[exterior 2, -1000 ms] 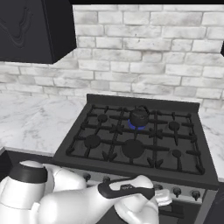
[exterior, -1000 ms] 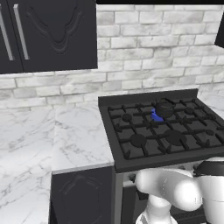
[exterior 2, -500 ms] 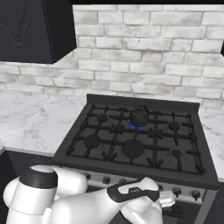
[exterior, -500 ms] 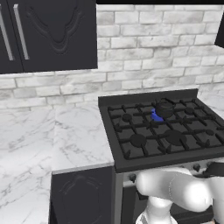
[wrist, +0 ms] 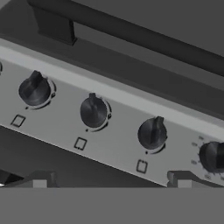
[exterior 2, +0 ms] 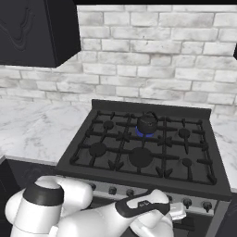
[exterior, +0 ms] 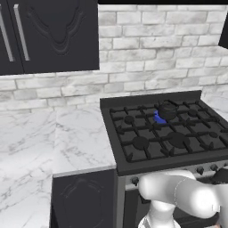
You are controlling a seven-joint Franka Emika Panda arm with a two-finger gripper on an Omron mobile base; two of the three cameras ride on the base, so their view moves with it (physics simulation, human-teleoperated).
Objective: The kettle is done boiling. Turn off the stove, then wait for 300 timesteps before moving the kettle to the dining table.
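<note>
**Gripper at the stove knob strip, kettle on a lit burner**

We see the kettle (exterior 2: 147, 123) seated on a rear burner of the stove (exterior 2: 139, 157), with blue flame (exterior 2: 140, 133) showing under it. We locate the gripper (wrist: 109, 178) low at the stove's front, jaws spread wide and holding nothing. It faces the silver knob strip (wrist: 118, 131), where four dark knobs (wrist: 93, 111) sit in a row. The fingertips (wrist: 41, 178) stand apart from the knobs.
</note>
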